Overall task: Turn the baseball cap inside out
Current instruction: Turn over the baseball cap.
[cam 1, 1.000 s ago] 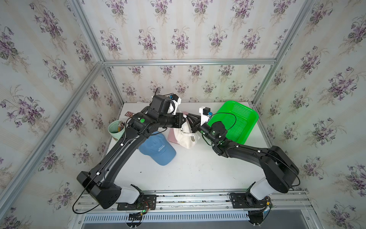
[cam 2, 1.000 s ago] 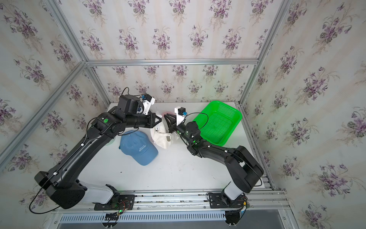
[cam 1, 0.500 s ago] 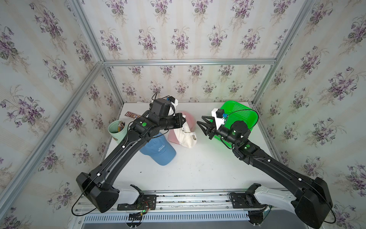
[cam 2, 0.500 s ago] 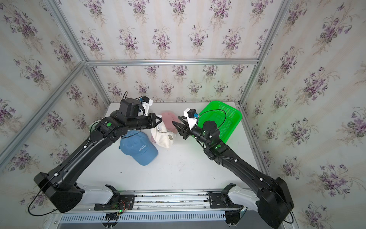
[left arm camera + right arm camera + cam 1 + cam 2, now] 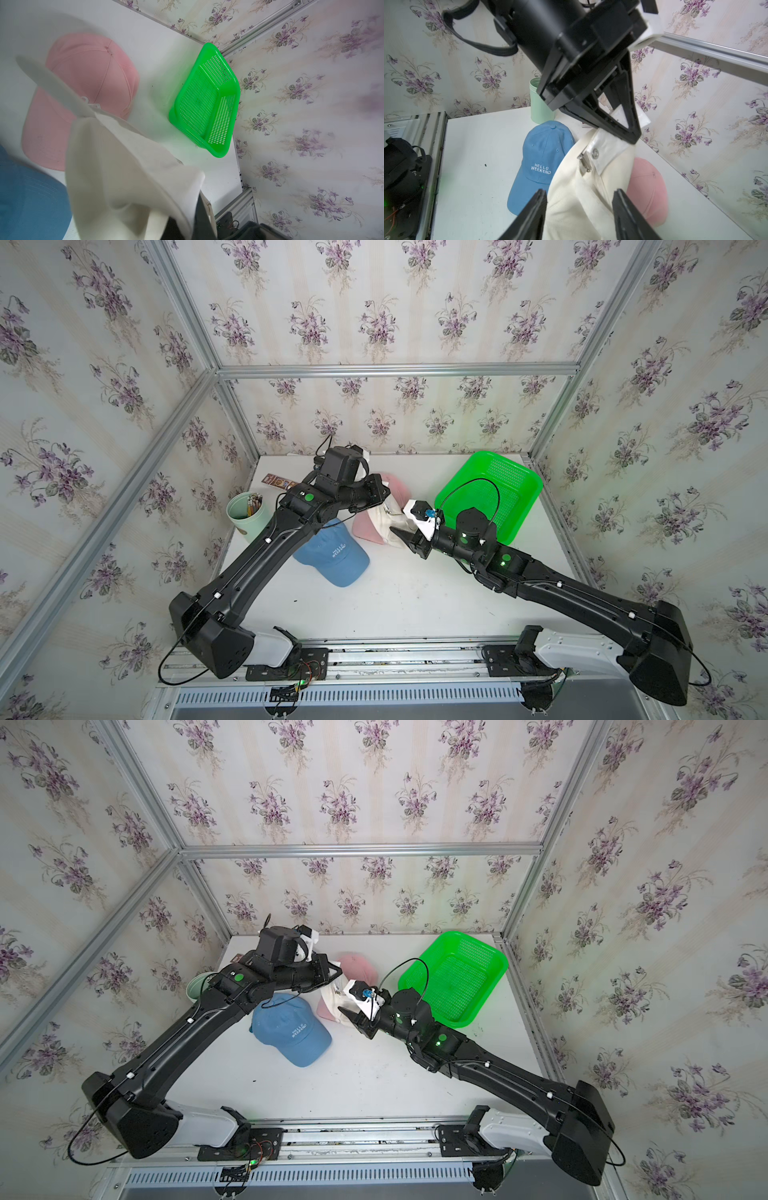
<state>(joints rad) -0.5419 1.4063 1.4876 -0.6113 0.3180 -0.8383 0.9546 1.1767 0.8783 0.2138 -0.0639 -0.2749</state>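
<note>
Cream cotton baseball cap [image 5: 571,172], clamped by my left end effector [image 5: 632,136], is risking slipping if my parted right end effector [image 5: 579,191] tugs.

- The cream cap [image 5: 581,203] is of matt woven cloth; its strap buckle [image 5: 584,163] is shiny metal.
- The blue cap [image 5: 544,151] and the pink cap [image 5: 91,68] are matt cloth too, with visible stitching.
- The green basket [image 5: 220,152] is glossy plastic.
- The worktop [image 5: 415,605] is white, smooth and nearly matt.
- The right pincer [image 5: 579,192] is black matt plastic.
- The frame bar [image 5: 716,52] is brushed metal.
</note>
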